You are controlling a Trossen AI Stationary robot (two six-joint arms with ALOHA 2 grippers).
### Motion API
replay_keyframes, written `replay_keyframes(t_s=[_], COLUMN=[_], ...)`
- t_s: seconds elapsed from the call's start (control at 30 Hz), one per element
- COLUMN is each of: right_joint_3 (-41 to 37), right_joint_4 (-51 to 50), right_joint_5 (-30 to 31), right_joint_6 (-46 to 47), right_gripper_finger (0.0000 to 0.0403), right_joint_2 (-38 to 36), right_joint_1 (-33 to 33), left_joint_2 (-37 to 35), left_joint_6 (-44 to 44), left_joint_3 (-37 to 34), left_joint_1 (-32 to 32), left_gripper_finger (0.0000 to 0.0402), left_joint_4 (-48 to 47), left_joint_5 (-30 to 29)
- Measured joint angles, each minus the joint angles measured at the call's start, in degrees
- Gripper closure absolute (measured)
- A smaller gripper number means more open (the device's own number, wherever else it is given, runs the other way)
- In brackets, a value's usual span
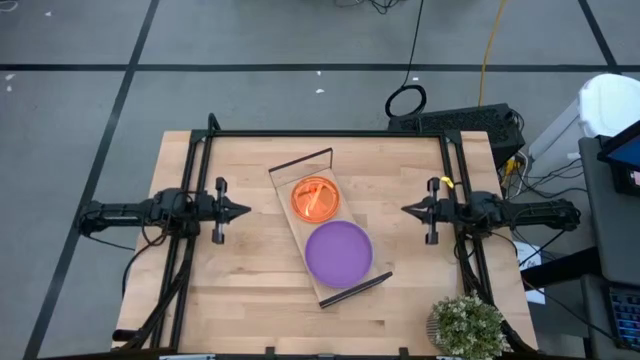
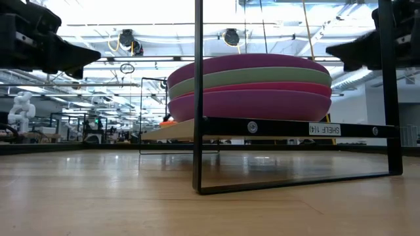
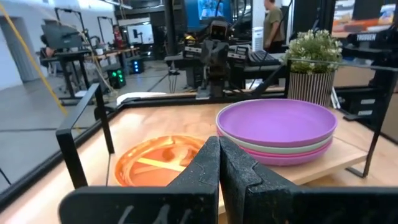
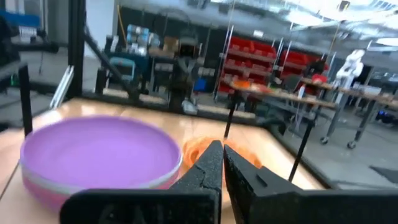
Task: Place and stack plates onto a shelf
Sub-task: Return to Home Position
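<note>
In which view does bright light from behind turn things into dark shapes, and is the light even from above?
Low view: the bright room behind leaves the left gripper, the right gripper and the shelf's frame as dark shapes; the plates keep their colour. High view: even light, no glare on the purple plate.

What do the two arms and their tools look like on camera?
The left arm and right arm are black, slim and jointed, with black cables hanging off them. The left tool and right tool each have two dark, rough-textured fingers tapering to a point. A small yellow mark sits beside the right tool.
</note>
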Motion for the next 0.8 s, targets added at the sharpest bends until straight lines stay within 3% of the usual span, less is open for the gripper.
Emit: replay_keyframes(t_s=[0.3,0.8], right_joint_3=[0.0,0.0], right_joint_4=[2.8,3.2], right_joint_5=[-0.1,-0.3], right_joint_6=[0.0,0.0], right_gripper_finger=[0.0403,0.0403], right_joint_2=[0.0,0.0], right_joint_1=[0.0,0.0], left_joint_2=[0.0,0.0], left_joint_6=[-6.8,-1.2], left_joint_3=[0.0,-0.1], left_joint_1=[0.0,-0.1], left_gripper_finger=[0.0401,0.0401], left_joint_4=[0.0,0.4], left_joint_5=[0.0,0.0])
